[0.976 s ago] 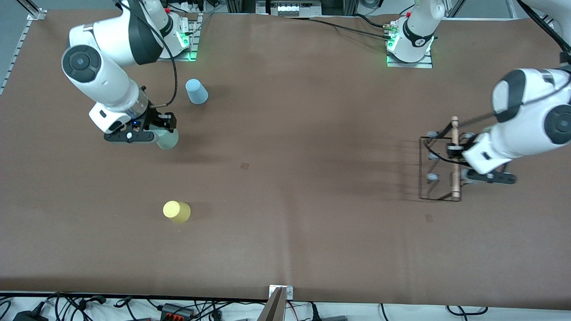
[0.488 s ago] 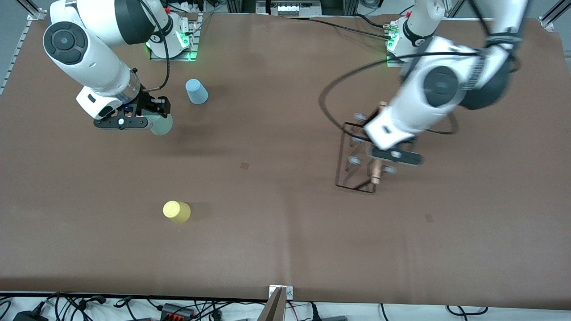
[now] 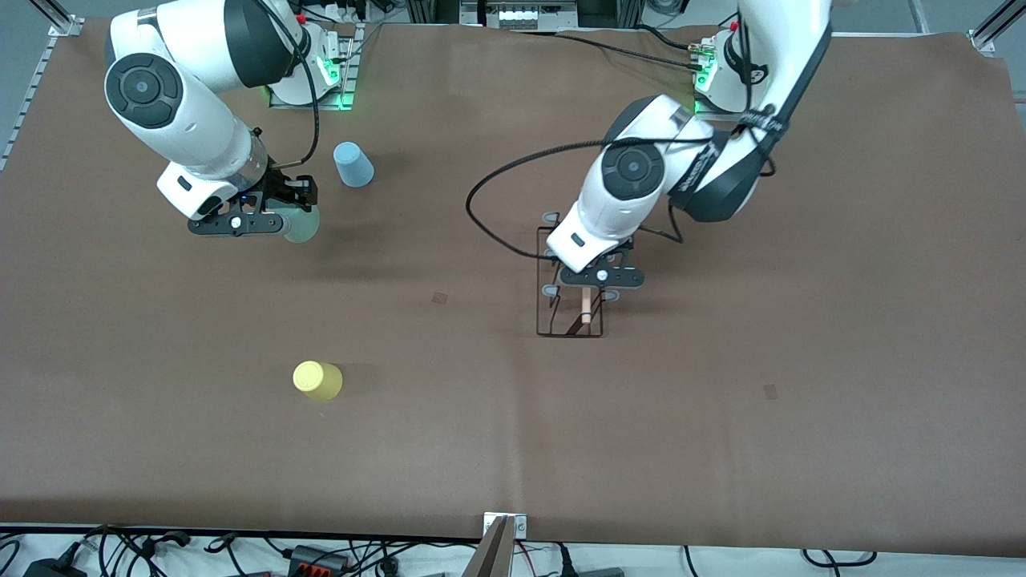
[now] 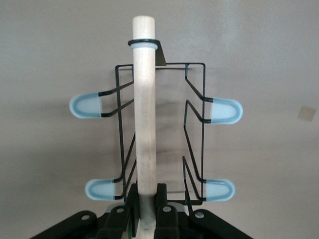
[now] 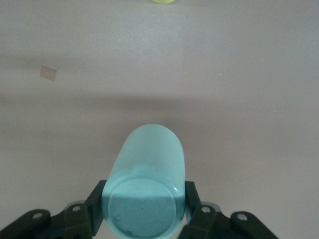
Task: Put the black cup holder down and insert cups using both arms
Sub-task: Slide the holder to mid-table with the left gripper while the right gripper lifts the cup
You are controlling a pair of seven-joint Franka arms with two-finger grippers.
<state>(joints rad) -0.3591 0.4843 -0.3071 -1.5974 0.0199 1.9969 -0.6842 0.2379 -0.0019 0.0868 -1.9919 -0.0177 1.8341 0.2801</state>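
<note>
Your left gripper has its fingers clamped on the wooden rod handle of the black cup holder, which hangs over the middle of the brown surface; you cannot tell from these views whether its base touches down. Your right gripper hangs over the right arm's end of the surface, its fingers closed around the mint green cup. The light blue cup stands upside down near the right arm's base. The yellow cup sits nearer the front camera than the blue one, well apart from it.
</note>
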